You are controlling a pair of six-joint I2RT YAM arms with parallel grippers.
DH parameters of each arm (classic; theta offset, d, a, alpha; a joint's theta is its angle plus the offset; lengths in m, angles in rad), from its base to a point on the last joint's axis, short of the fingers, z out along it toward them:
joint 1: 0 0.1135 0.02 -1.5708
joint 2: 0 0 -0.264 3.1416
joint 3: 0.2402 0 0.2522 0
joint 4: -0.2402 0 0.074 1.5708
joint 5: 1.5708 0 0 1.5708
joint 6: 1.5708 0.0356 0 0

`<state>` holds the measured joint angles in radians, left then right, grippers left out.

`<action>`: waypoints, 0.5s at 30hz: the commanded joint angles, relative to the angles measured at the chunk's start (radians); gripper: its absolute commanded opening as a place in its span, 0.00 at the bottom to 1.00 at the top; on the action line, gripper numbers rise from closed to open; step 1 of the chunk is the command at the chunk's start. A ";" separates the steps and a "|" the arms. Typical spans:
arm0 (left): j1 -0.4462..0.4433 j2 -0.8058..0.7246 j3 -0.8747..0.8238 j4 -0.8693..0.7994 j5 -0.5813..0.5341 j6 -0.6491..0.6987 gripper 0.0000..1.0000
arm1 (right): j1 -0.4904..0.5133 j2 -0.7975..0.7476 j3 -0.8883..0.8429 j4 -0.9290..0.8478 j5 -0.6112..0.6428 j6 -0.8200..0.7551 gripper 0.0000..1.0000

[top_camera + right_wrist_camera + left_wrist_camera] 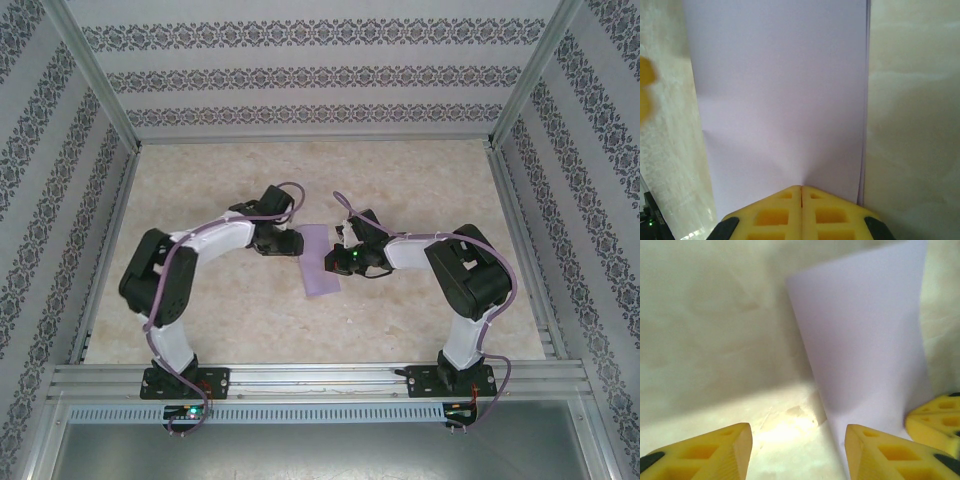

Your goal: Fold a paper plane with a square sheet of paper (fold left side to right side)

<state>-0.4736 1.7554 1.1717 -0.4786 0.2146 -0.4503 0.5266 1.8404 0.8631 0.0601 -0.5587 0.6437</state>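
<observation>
Two hands are in view, one on each of two black-and-white arms, and between them lies one thin, matte, pale-lavender sheet of paper (320,265). The sheet rests flat near the middle of the beige marbled table (420,190) as a narrow rectangle, its long sides running from the near edge toward the far edge. In the right wrist view a second layer shows just under the top one along one long side, so the sheet lies in two layers.

The left hand (798,436) sits low over the table just beside the sheet's left long side, toward its far end. Its two yellow fingers stand well apart with nothing held between them, and bare table shows in the gap. The finger on the right of the left wrist view overlaps a long edge of the sheet.

The right hand (801,192) meets the sheet from its right long side. Its two yellow fingers are closed flat against each other with no gap, their tips down on top of the paper near its edge. Whether they press down or merely touch, I cannot tell.

The left arm (215,238) rises from its base at the near edge, elbow out toward the left edge, forearm angled in toward the middle. The right arm (415,250) mirrors it, elbow toward the right edge.
</observation>
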 commanded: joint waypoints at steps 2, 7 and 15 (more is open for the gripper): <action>0.009 -0.150 -0.050 0.014 0.006 0.022 0.51 | 0.013 0.074 -0.031 -0.148 0.143 -0.035 0.00; 0.008 -0.160 -0.109 0.112 0.214 0.000 0.32 | 0.015 0.075 -0.029 -0.156 0.149 -0.038 0.00; 0.002 -0.049 -0.193 0.362 0.444 -0.094 0.16 | 0.018 0.082 -0.024 -0.164 0.154 -0.040 0.00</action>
<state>-0.4679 1.6817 0.9916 -0.2523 0.5426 -0.5022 0.5331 1.8420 0.8753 0.0399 -0.5434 0.6285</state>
